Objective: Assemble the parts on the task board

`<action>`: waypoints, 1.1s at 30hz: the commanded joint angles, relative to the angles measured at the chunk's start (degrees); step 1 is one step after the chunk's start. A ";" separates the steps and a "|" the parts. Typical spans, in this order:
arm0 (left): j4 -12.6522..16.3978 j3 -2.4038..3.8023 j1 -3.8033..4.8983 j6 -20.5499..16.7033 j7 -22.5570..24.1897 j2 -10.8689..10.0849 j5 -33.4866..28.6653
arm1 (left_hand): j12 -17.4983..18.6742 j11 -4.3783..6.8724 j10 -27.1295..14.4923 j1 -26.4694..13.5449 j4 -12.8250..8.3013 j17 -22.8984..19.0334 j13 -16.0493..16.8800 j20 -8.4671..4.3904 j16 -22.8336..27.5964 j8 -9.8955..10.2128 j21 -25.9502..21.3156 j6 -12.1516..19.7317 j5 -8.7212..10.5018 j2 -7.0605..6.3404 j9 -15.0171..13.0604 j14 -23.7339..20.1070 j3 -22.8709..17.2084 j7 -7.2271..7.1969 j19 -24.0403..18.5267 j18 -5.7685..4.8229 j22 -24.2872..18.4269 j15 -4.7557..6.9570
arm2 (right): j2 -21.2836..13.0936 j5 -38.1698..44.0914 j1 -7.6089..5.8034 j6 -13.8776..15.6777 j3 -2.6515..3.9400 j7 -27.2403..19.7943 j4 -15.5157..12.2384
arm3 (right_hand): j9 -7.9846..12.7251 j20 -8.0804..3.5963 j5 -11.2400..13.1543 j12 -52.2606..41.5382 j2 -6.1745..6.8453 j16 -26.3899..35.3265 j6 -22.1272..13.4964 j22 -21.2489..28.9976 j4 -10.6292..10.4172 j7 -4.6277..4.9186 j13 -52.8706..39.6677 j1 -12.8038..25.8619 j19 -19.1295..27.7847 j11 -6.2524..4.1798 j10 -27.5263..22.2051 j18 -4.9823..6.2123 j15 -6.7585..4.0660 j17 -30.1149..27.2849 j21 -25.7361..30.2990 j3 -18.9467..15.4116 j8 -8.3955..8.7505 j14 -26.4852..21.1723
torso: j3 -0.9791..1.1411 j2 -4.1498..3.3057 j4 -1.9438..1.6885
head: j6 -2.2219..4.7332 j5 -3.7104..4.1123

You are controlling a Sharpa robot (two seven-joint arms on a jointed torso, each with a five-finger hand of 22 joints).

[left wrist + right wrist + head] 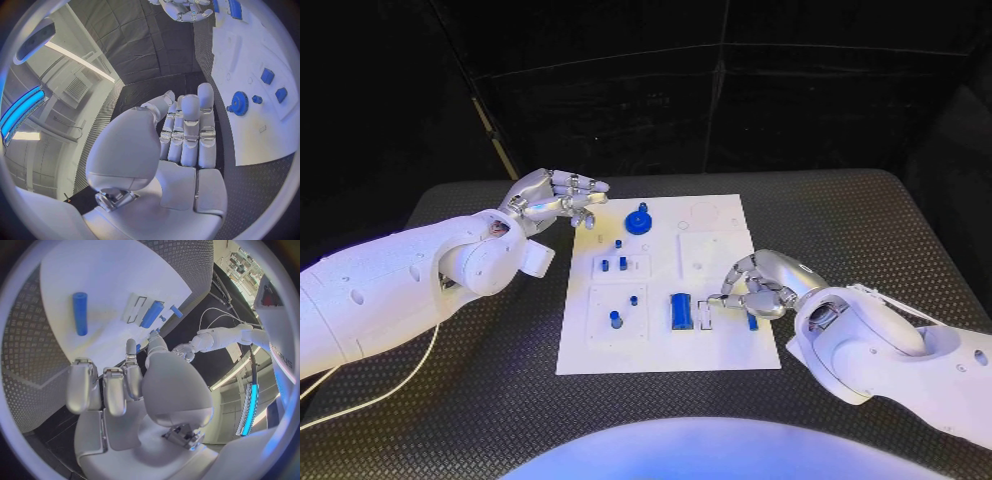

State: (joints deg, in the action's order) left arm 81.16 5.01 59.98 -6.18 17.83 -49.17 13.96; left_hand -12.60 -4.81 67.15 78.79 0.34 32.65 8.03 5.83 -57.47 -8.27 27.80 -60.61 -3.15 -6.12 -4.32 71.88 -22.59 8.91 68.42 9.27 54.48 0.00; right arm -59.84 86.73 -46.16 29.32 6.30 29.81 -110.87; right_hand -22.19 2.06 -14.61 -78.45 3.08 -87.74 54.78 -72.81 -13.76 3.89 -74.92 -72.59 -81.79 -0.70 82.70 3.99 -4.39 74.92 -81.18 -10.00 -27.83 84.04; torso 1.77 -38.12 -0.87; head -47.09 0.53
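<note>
Peg (pixel 751 322), short and blue, lies on board (pixel 718 355) just under right hand (pixel 762 287) fingertips, long axis running away from robot. Right hand nearer, fingers curled, apparently empty. Left hand (pixel 557 198) far off, beyond board corner, fingers apart, empty.

Empty left hand (pixel 181 135) (beside task board (pixel 250 75))

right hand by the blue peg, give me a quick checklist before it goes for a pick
1. Right hand holds nothing: ok.
2. Its fingers apart enough to take a part: no, curled shut.
3. Blue peg lies free on the task board: ok.
4. Left hand away from the peg, at the board's far left corner: ok.
5. Hand lined up over the peg: cannot tell.
</note>
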 commanded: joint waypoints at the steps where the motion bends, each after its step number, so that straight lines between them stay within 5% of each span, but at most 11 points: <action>1: 0.00 0.05 0.05 0.78 0.58 0.21 -0.24 | -0.27 0.14 -0.48 -0.26 0.10 -0.07 0.06 0.21 0.37 -0.26 -0.37 0.35 0.09 0.53 0.06 -0.40 0.43 -0.09 -0.23 1.16 -0.07 -0.15 | -2.49 -4.53 -0.09 1.11 0.11 -0.53 -1.04 | 0.11 0.31 -0.77 0.24 -0.20 -0.03 -0.25 -0.04 -0.41 0.22 -3.07 0.16 0.12 0.51 -0.15 -0.43 0.46 9.87 -0.03 -0.05 0.45 4.92 | 0.05 0.26 0.34 | 0.26 0.56; 7: -0.11 0.05 -0.05 0.82 0.69 0.58 -0.24 | -0.29 0.14 -0.50 -0.29 0.10 -0.04 0.07 0.22 0.36 -0.26 -0.38 0.37 0.09 0.53 0.06 -0.39 0.46 -0.09 -0.23 1.16 -0.08 -0.16 | -5.38 -4.41 -0.07 -6.59 0.15 0.14 -0.67 | 0.59 0.41 -1.49 0.80 -1.04 0.14 -0.30 0.14 -0.59 0.39 -2.63 -0.69 0.24 0.64 -0.43 -0.39 0.56 9.52 0.10 -0.13 1.45 4.84 | 0.06 0.30 0.90 | 0.58 1.10; 14: -0.15 0.05 -0.40 0.94 0.73 0.89 -0.24 | -0.32 0.14 -0.52 -0.32 0.10 -0.04 0.08 0.22 0.36 -0.27 -0.40 0.38 0.09 0.50 0.06 -0.40 0.50 -0.09 -0.23 1.16 -0.09 -0.16 | -5.49 0.87 0.00 -9.45 0.14 0.72 0.19 | 1.06 0.51 -1.72 1.24 -1.31 0.25 -0.31 0.32 -0.29 0.59 -2.29 -1.70 0.35 0.78 -0.64 -0.35 0.68 9.30 0.22 -0.33 2.45 4.79 | 0.48 0.41 1.68 | 0.58 1.07; 18: -0.17 0.05 -0.50 0.94 0.76 0.84 -0.24 | -0.32 0.14 -0.52 -0.32 0.10 -0.04 0.08 0.22 0.36 -0.27 -0.40 0.38 0.09 0.50 0.06 -0.40 0.50 -0.09 -0.23 1.16 -0.09 -0.16 | -5.32 4.54 0.03 -10.08 0.13 1.47 0.58 | 1.11 0.53 -1.73 1.32 -1.29 0.29 -0.25 0.36 -0.22 0.61 -2.23 -1.86 0.37 0.80 -0.68 -0.34 0.70 9.22 0.25 -0.39 2.57 4.77 | 0.28 0.46 1.42 | 0.48 1.32; 25: -0.12 0.05 -0.54 0.98 0.80 0.71 -0.24 | -0.36 0.13 -0.53 -0.38 0.13 -0.06 0.09 0.23 0.37 -0.28 -0.43 0.39 0.09 0.49 0.06 -0.41 0.56 -0.09 -0.23 1.15 -0.12 -0.17 | -3.68 7.56 0.10 -10.72 0.11 2.19 1.99 | 1.18 0.56 -1.73 1.39 -1.26 0.27 0.11 0.30 -0.09 0.58 -2.20 -2.18 0.35 0.80 -0.69 -0.35 0.72 9.27 0.24 -0.54 2.71 4.78 | 0.42 0.35 1.39 | 0.47 0.98; 33: -0.04 0.05 -0.55 0.94 0.77 0.50 -0.24 | -0.36 0.13 -0.53 -0.38 0.13 -0.06 0.09 0.23 0.37 -0.28 -0.43 0.39 0.09 0.49 0.06 -0.41 0.56 -0.09 -0.23 1.15 -0.12 -0.17 | -2.21 8.95 0.51 -12.00 0.10 2.76 3.14 | 1.39 0.56 -1.75 1.39 -1.65 0.24 0.85 0.11 0.51 0.50 -2.28 -3.44 0.27 0.72 -0.61 -0.38 0.68 9.38 0.18 -0.56 3.15 4.80 | 0.30 0.30 1.52 | 0.42 0.71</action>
State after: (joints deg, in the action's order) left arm 81.01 5.01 59.37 -5.82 17.94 -48.65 13.96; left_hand -12.60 -4.61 66.95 78.59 0.47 32.66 8.08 5.83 -57.46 -8.27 27.57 -60.62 -3.15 -5.92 -4.34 71.88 -22.46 8.91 68.42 9.27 54.44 -0.01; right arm -62.15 93.33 -45.68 19.03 6.39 31.88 -107.78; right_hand -20.83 2.26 -16.00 -77.35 1.40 -87.74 55.32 -72.60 -13.49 4.40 -74.94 -75.62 -81.59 -0.09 82.08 3.99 -3.98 74.91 -81.19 -10.56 -24.90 84.03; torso 2.14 -37.80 0.58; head -46.62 1.26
